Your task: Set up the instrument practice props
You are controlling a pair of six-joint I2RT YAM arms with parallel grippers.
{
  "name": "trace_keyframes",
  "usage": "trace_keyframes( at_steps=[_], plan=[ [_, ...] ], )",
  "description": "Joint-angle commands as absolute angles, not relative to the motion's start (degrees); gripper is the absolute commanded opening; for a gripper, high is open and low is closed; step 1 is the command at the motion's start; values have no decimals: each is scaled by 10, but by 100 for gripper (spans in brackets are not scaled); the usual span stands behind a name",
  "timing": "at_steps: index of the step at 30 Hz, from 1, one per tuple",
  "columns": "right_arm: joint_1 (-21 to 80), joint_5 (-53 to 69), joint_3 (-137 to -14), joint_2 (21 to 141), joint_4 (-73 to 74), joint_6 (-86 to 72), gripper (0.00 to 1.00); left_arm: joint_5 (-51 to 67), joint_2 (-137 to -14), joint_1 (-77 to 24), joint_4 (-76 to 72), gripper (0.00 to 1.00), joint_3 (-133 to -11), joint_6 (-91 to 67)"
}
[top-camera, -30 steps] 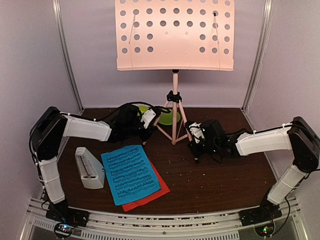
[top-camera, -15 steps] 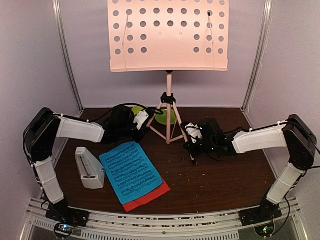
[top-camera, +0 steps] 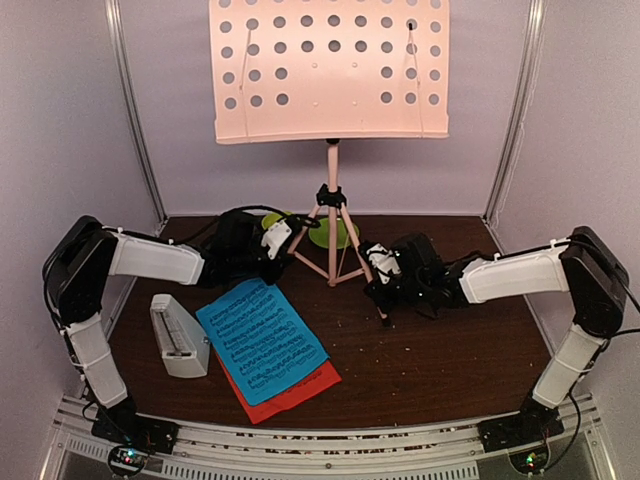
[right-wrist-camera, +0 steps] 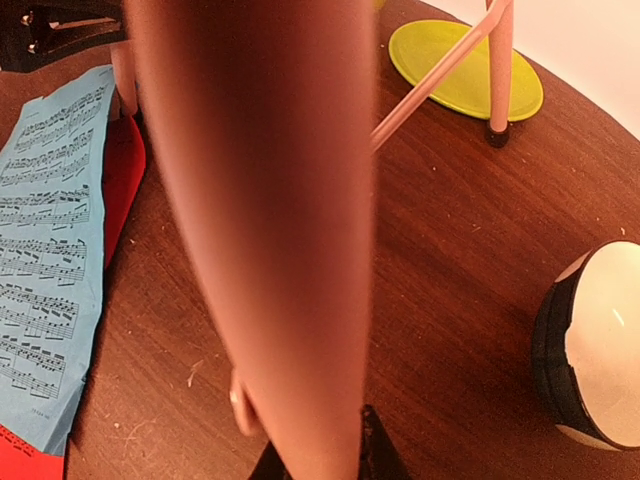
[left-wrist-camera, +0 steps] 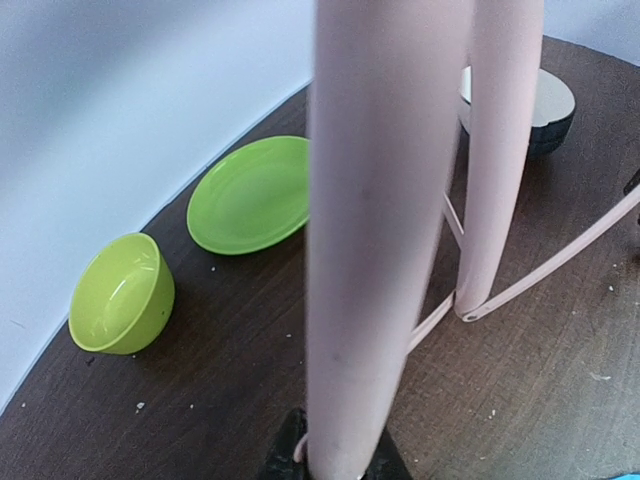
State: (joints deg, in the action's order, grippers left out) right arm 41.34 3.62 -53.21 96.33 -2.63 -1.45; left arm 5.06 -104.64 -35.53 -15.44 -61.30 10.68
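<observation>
Farthest left on the dark table (top-camera: pixel 440 350), the white metronome (top-camera: pixel 178 335) lies beside the blue page (top-camera: pixel 262 340), which rests on top of the red page (top-camera: pixel 300 392), its corner and lower edge peeking out. Behind them the left gripper (left-wrist-camera: pixel 340 465) has its jaws closed snugly on the left tripod leg of the pink music stand (top-camera: pixel 330 70), the leg filling the wrist view. Beyond that leg sits a green bowl (left-wrist-camera: pixel 120 293), its glossy inside bare, and just right of it a green plate (left-wrist-camera: pixel 250 193), also bare. The stand rises upright at the table's back centre, its perforated desk high above. The right gripper (right-wrist-camera: pixel 320 460) likewise clamps the right leg, which blocks much of its camera. Near it, farther right, stands a small drum (right-wrist-camera: pixel 600 345) with a dark band round its side, its flat top plain white.
</observation>
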Motion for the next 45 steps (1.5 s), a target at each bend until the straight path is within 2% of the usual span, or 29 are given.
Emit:
trace_keyframes(
  at_steps=[1,11,20,28,29,33,36,38,45],
  plan=[
    [366,-87,-479,936,107,-133,0,-63,-1040,-318,-117,0,-608,59],
    [366,-104,-451,891,122,-158,13,-78,-1049,-373,-118,0,-599,-15],
    [366,-111,-430,850,121,-188,36,-58,-1053,-402,-129,0,-587,-33],
    [368,-93,-412,823,109,-179,38,-47,-1056,-409,-131,0,-595,-11],
    [368,-86,-409,818,103,-177,40,-43,-1057,-409,-131,0,-598,-6],
    [370,-46,-397,795,61,-154,58,-38,-1062,-410,-126,0,-604,5],
    [371,-6,-417,806,44,-127,64,-34,-1066,-410,-122,0,-609,10],
    [370,18,-435,824,33,-114,66,-30,-1068,-410,-121,5,-612,13],
    [373,88,-516,892,31,-74,63,-48,-1064,-409,-113,31,-624,19]
  ],
)
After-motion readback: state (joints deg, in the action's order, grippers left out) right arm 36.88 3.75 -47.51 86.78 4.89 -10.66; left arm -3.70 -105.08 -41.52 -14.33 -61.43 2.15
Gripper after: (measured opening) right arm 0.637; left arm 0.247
